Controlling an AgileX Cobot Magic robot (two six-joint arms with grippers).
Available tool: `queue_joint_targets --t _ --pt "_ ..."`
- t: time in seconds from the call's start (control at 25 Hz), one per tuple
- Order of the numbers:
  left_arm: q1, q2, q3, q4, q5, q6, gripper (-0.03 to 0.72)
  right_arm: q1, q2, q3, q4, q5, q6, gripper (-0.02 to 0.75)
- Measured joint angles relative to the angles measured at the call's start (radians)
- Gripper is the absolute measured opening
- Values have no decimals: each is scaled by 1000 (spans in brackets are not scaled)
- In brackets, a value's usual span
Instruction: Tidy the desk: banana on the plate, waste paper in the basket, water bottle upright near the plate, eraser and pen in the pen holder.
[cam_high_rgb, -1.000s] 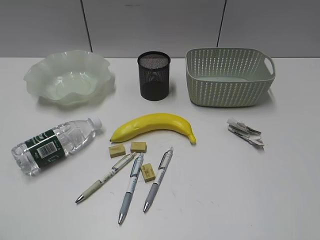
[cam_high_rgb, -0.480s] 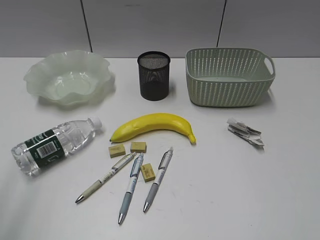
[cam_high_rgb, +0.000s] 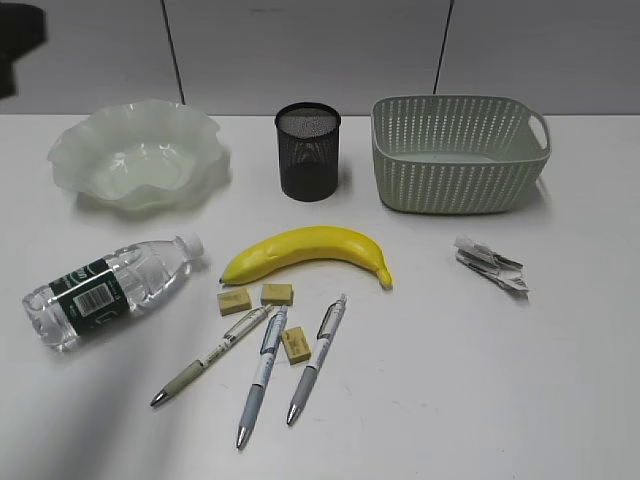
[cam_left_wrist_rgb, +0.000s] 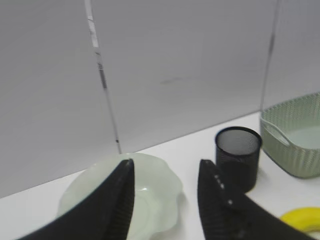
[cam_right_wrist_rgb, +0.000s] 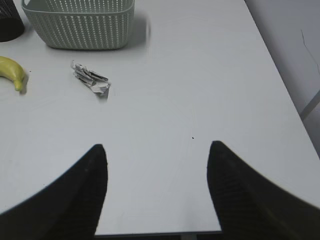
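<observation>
The banana (cam_high_rgb: 305, 252) lies mid-desk, with three erasers (cam_high_rgb: 277, 293) and three pens (cam_high_rgb: 262, 365) in front of it. To the left, the water bottle (cam_high_rgb: 110, 288) lies on its side. Further back, the plate (cam_high_rgb: 135, 155), pen holder (cam_high_rgb: 307, 150) and basket (cam_high_rgb: 458, 152) stand in a row, all looking empty. The waste paper (cam_high_rgb: 490, 265) lies in front of the basket. My left gripper (cam_left_wrist_rgb: 167, 167) hangs open and empty high at the left, short of the plate (cam_left_wrist_rgb: 172, 185). My right gripper (cam_right_wrist_rgb: 156, 147) is open and empty over the desk's right front edge, well short of the waste paper (cam_right_wrist_rgb: 90, 79).
A dark part of my left arm (cam_high_rgb: 20, 40) shows at the exterior view's top left corner. A grey panelled wall (cam_high_rgb: 320, 50) runs behind the desk. The desk edge (cam_right_wrist_rgb: 160, 233) lies just under my right gripper.
A dark part of my left arm has come into the top left corner of the exterior view. Nothing on the desk has moved.
</observation>
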Motion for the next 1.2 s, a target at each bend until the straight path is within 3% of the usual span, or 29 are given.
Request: queue_joint_targets --t 0.16,0.4,0.6,0.92,1.2 --pt "-109 201 -100 55 26 3 345 0 0 0 0 0 0 500" --pt "-205 506 -377 54 294 4 529 0 0 0 0 0 0 500" --pt "-238 702 -583 31 527 77 553 0 0 0 0 0 0 500" --pt "-243 915 -809 -269 822 458 553 0 0 0 0 0 0 500" --pt "-244 1086 -970 -307 917 503 600 0 0 0 0 0 0 500"
